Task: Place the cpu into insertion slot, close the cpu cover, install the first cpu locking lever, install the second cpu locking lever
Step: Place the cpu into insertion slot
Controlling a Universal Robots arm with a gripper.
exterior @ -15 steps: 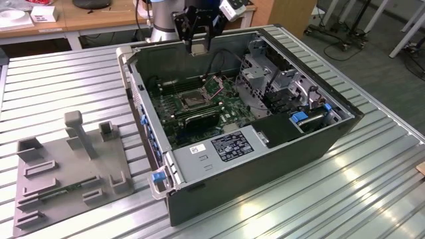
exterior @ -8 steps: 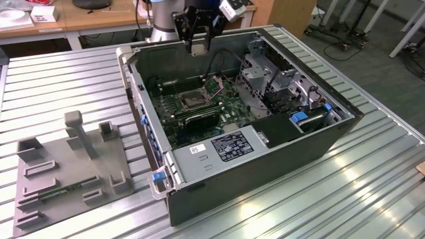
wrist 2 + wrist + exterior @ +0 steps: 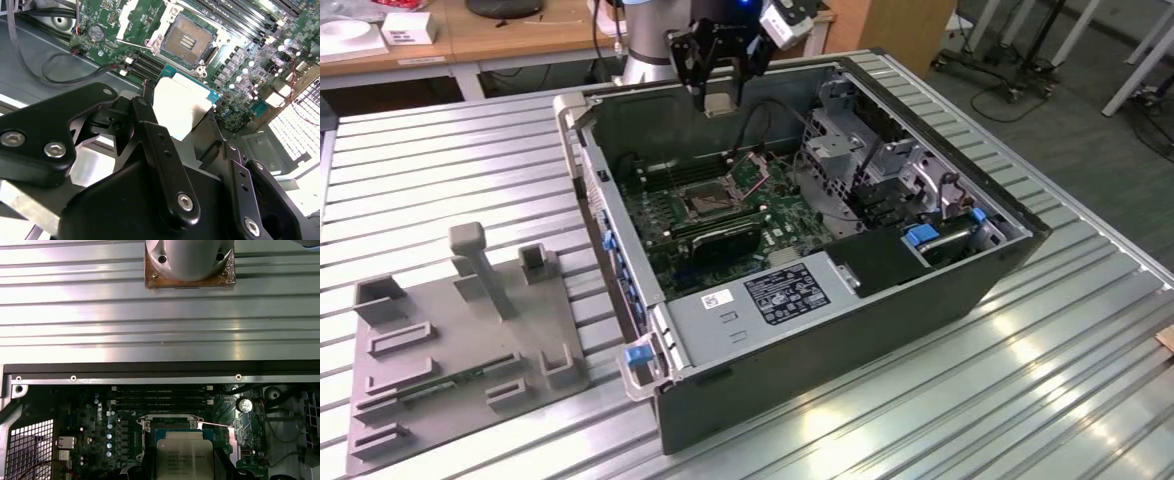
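My gripper [image 3: 719, 94] hangs over the open computer case [image 3: 1014, 250], shut on the cpu [image 3: 719, 105], a small pale square chip held by its edges. In the second wrist view the cpu [image 3: 180, 102] sits between the black fingers [image 3: 150, 135], above and short of the bare insertion slot [image 3: 187, 42] on the green motherboard. The first wrist view has the cpu [image 3: 184, 455] hovering over the socket frame [image 3: 170, 421]. The cpu cover [image 3: 750, 172] stands tilted up beside the slot [image 3: 703, 204]. A thin lever wire [image 3: 215, 426] sticks out at the socket's side.
A drive cage [image 3: 854, 160] and a labelled grey metal box [image 3: 774, 290] fill the case around the board. Memory slots [image 3: 160, 395] and a loose black cable [image 3: 55, 75] lie near the socket. A grey fixture plate [image 3: 454, 330] rests on the ribbed table [image 3: 1067, 380] at the exterior view's left.
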